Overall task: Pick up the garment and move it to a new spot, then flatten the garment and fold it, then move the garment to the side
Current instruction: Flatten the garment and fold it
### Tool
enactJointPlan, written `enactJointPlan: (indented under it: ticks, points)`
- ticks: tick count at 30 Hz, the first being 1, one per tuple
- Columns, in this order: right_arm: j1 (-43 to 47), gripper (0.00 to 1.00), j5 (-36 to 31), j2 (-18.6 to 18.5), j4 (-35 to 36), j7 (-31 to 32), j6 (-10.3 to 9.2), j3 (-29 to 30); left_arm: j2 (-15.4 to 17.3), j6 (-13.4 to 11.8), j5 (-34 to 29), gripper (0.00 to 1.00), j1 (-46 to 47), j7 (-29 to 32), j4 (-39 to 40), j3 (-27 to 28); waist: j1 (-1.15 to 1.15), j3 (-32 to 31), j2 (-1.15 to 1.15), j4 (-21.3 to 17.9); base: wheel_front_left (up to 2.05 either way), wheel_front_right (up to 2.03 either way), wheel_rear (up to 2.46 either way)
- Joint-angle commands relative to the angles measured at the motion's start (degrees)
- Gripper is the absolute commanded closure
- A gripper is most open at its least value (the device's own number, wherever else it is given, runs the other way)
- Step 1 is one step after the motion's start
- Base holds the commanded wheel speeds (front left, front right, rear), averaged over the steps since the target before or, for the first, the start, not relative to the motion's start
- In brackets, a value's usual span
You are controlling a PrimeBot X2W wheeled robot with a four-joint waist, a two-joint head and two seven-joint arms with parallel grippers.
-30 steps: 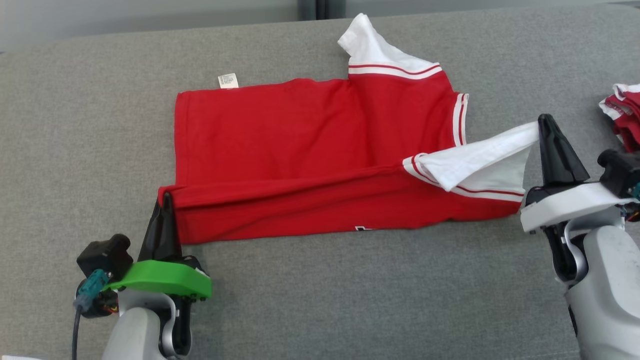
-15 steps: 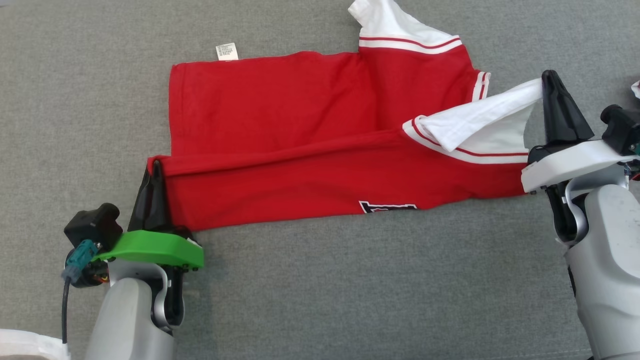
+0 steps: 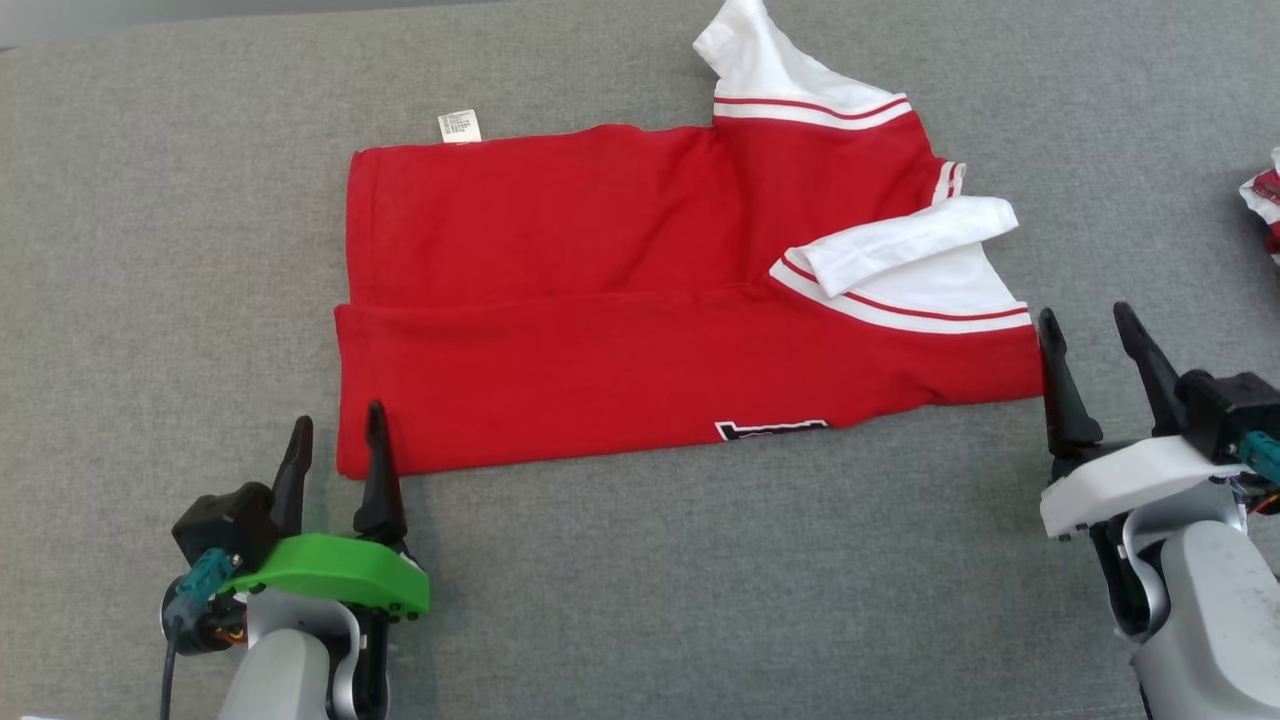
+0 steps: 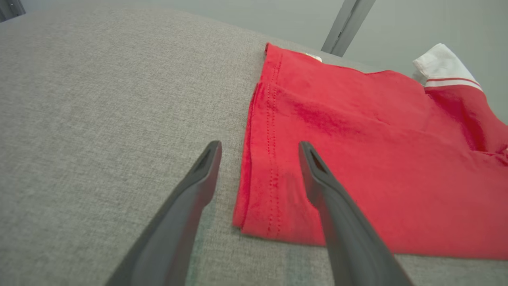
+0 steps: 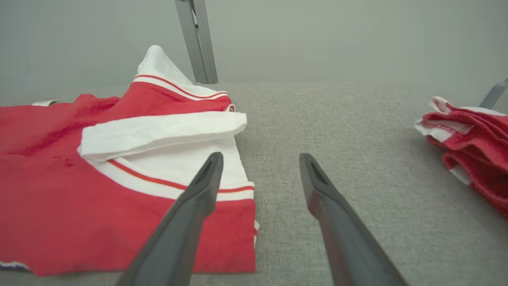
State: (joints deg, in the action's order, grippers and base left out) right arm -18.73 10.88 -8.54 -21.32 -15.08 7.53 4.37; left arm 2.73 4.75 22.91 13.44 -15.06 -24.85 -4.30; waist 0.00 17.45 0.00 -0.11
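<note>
1. Lying spread across the middle of the grey woven fabric surface [image 3: 700, 600], the red knit short-sleeved shirt [image 3: 600, 300] with white, red-striped sleeves is seen with its near long edge doubled over toward its middle. The hem is to the robot's left and the sleeves to its right.
2. The folding step is judged to be in hand: one lengthwise fold appears laid, and the far half is not yet brought over.
3. The left gripper [image 3: 336, 422] is held spread wide at the near hem corner, with nothing grasped. In the left wrist view the hem edge is seen between its fingers.
4. The right gripper [image 3: 1085, 325] is likewise spread and empty, just beside the shirt's near sleeve end. Whether its inner finger touches the cloth cannot be told.
5. A fresh grip on the near hem corner and near sleeve end is probably called for next, so that the near edge can be drawn over.
6. The loose white sleeve [image 3: 900, 245] lying rolled on top would likely need smoothing first, lest bulk be trapped.
7. A small white care label [image 3: 459, 126] sticks out at the far hem.
8. A crumpled red-and-white cloth bundle [image 5: 468, 135] lies well apart to the right; that side's room is judged limited for the final placement.
</note>
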Motion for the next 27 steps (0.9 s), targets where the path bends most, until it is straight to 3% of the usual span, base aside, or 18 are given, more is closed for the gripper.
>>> enactJointPlan:
  ticks: [1, 11, 12, 13, 14, 16, 22, 27]
  points:
    - [0.9, 0.00, -0.5, -0.4, -0.6, -0.1, -0.09, -0.1, 0.4, -0.4, -0.5, 0.00, -0.3, -0.1, -0.5, 0.2, 0.00, 0.3, 0.00, -0.1, 0.00, 0.00, 0.00]
    - [-1.6, 0.00, -1.7, 0.2, -9.5, -0.1, -0.09, -2.1, 0.3, -0.4, -1.2, 0.00, 1.8, 0.0, -6.5, -1.0, 0.00, 2.1, 0.00, -0.3, 0.00, 0.00, 0.00]
    - [-2.0, 0.13, -1.8, 0.2, -10.9, -0.1, -0.09, -2.8, 0.3, -0.3, -0.9, 0.00, 2.0, 0.0, -7.6, -1.3, 0.00, 2.1, 0.00, -0.3, 0.00, 0.00, 0.00]
    - [-2.3, 0.72, -1.6, 0.2, -11.9, 0.0, -0.09, -3.2, 0.3, -0.1, -0.6, 0.00, 2.3, 0.1, -8.5, -1.7, 0.00, 2.1, 0.00, -0.2, 0.00, 0.00, 0.00]
    - [-2.8, 1.00, -1.2, 0.2, -12.9, 0.0, -0.09, -3.7, 0.3, 0.2, -0.4, 0.09, 2.4, 0.2, -9.5, -2.3, 0.00, 2.1, 0.00, -0.2, 0.00, 0.00, 0.00]
    - [-3.3, 1.00, -0.1, 0.2, -14.4, 0.0, -0.10, -4.2, 0.1, 0.7, 0.1, 1.00, 2.5, 0.4, -11.5, -3.3, 0.00, 1.9, 0.00, -0.1, 0.00, 0.00, 0.00]
    - [-3.2, 1.00, 1.9, -0.2, -14.1, 0.0, -0.11, -3.3, 0.1, 1.6, 2.0, 1.00, 3.1, 0.4, -15.5, -4.9, 0.00, 0.6, 0.00, 0.2, 0.00, 0.00, 0.00]
    - [-2.8, 1.00, 3.1, 0.1, -11.2, 0.0, -0.11, -2.5, 0.2, 2.0, 2.6, 1.00, 3.8, 0.1, -12.7, -3.9, 0.00, -1.2, 0.00, 0.3, 0.00, 0.00, 0.00]
